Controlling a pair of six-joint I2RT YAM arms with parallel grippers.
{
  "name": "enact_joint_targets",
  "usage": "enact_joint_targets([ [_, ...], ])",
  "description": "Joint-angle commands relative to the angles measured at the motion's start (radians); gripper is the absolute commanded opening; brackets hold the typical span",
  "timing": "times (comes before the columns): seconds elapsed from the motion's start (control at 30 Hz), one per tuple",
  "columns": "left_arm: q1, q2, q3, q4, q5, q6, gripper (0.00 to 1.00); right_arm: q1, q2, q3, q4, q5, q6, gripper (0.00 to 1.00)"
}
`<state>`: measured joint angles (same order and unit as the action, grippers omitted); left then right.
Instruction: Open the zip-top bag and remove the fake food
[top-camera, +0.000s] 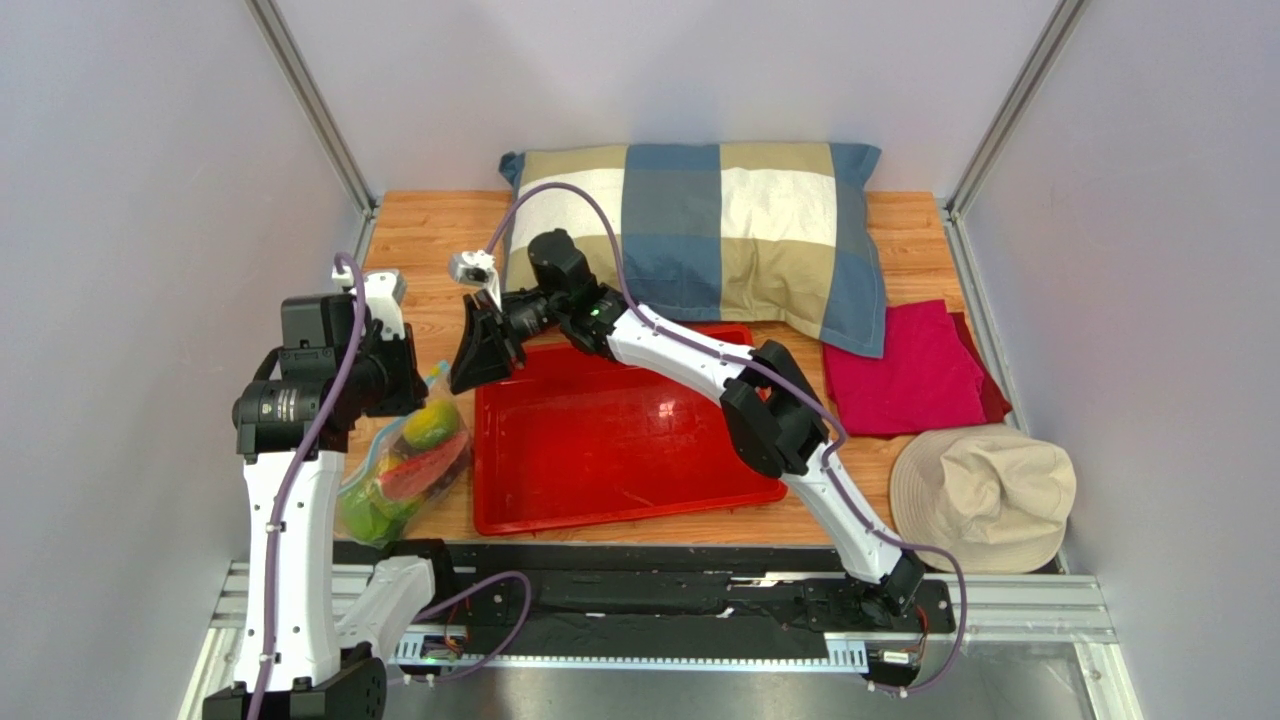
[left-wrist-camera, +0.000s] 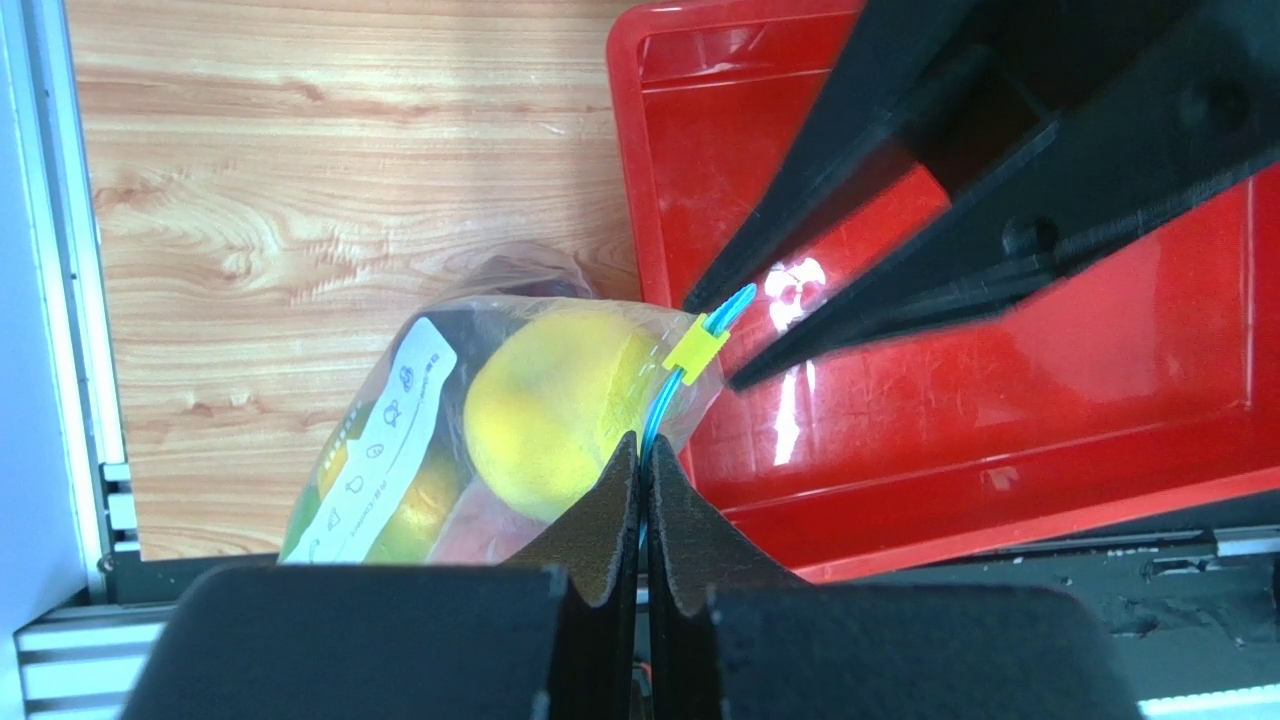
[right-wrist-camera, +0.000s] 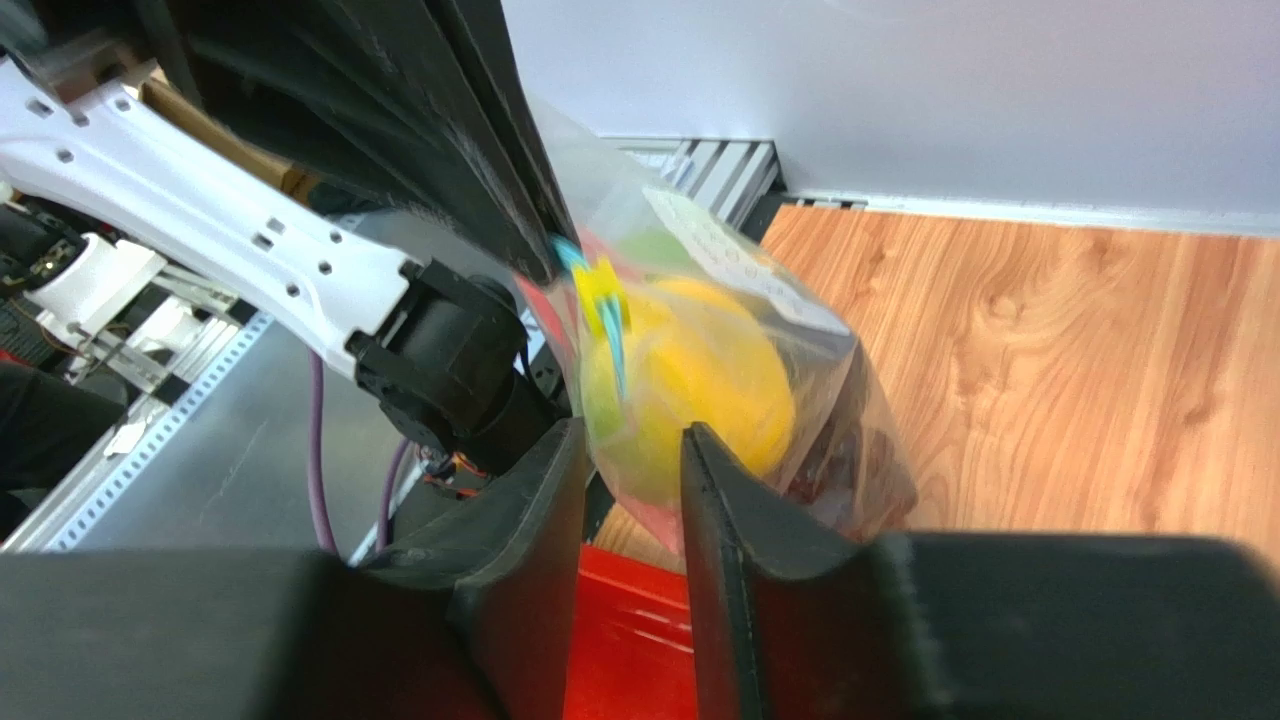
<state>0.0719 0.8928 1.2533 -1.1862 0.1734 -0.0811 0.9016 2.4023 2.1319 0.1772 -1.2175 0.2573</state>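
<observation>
Pale grey walls (top-camera: 135, 180) stand around a wooden table (top-camera: 428, 225). A checked pillow (top-camera: 706, 225) lies at 12 o'clock, a red cloth (top-camera: 909, 375) at 3, a beige hat (top-camera: 984, 495) at 4.

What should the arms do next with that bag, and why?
Probably the right gripper should ease forward and close on the yellow slider. The left gripper pinches the bag at its blue zip strip, the right one stands open beside the slider, and the toy food is still inside.
</observation>
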Motion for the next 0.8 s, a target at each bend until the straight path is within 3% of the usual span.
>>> enact_joint_targets([
  [0.0,0.002,-0.008,0.001,0.023,0.009,-0.023,0.00,0.000,-0.078,-0.084,0.254,-0.002,0.194,0.37],
  [0.27,0.002,-0.011,0.000,0.030,0.031,-0.023,0.00,0.006,-0.032,-0.084,0.516,-0.028,0.439,0.46],
  [0.37,0.000,-0.014,0.005,0.027,0.025,-0.022,0.00,0.010,-0.023,-0.073,0.516,-0.028,0.447,0.45],
  [0.63,0.002,-0.022,0.021,0.039,0.046,-0.032,0.00,0.023,0.015,-0.023,0.499,-0.027,0.450,0.22],
  [0.77,0.000,-0.022,0.009,0.048,0.095,-0.032,0.00,0.023,0.037,0.011,0.479,-0.007,0.457,0.00],
])
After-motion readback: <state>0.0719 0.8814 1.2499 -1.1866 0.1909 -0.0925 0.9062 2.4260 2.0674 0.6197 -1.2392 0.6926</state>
